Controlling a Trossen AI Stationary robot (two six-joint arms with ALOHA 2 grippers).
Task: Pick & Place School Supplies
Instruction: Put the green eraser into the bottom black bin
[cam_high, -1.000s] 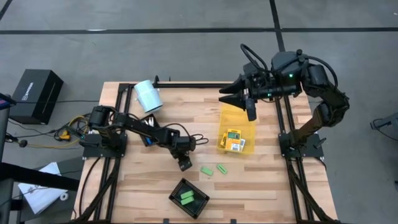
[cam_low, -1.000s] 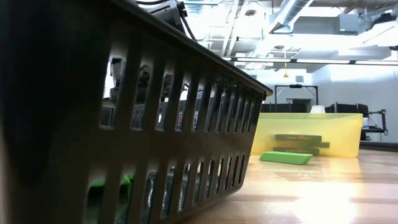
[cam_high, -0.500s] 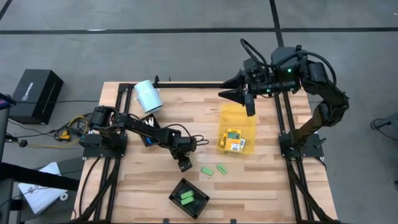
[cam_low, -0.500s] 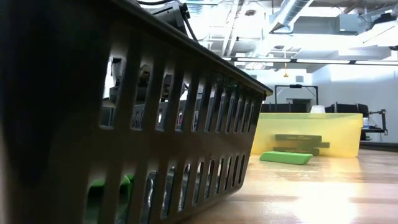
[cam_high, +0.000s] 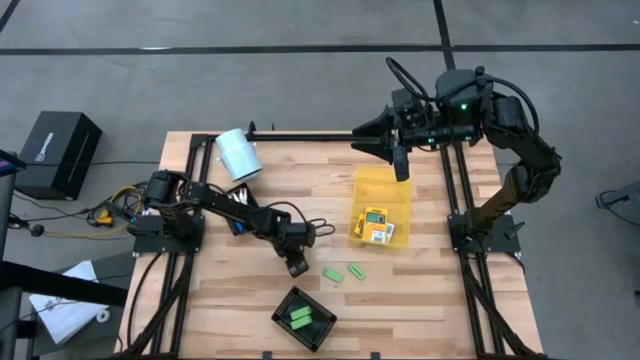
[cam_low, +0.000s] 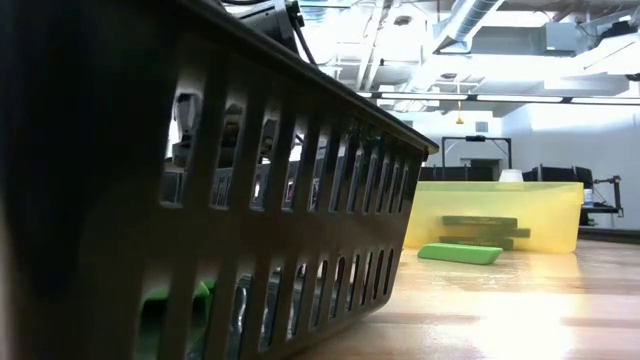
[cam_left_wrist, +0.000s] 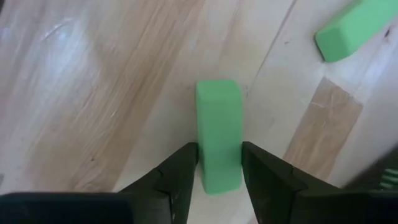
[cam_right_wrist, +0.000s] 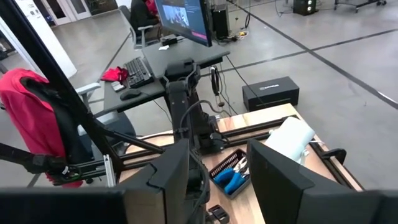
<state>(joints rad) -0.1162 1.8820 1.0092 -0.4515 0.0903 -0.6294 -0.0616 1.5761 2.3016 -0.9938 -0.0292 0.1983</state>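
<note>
left pincer (cam_left_wrist: 219, 163) low on the table, fingers touching both sides of a green piece (cam_left_wrist: 218, 134) — gripped, second piece (cam_left_wrist: 356, 30) apart

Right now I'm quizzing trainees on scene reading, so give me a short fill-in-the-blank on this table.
1. The left gripper has its fingers on either side of a ____ oblong piece.
2. The yellow-orange packs lie in the ____ bin.
3. The black tray holds ____ green pieces.
4. The right gripper is raised over the table's ____ edge.

Missing words: green; yellow; two; far

Pale cylinder (cam_high: 238, 155) near tool basket (cam_high: 381, 190) — black tray (cam_high: 304, 318) opposite.
</note>
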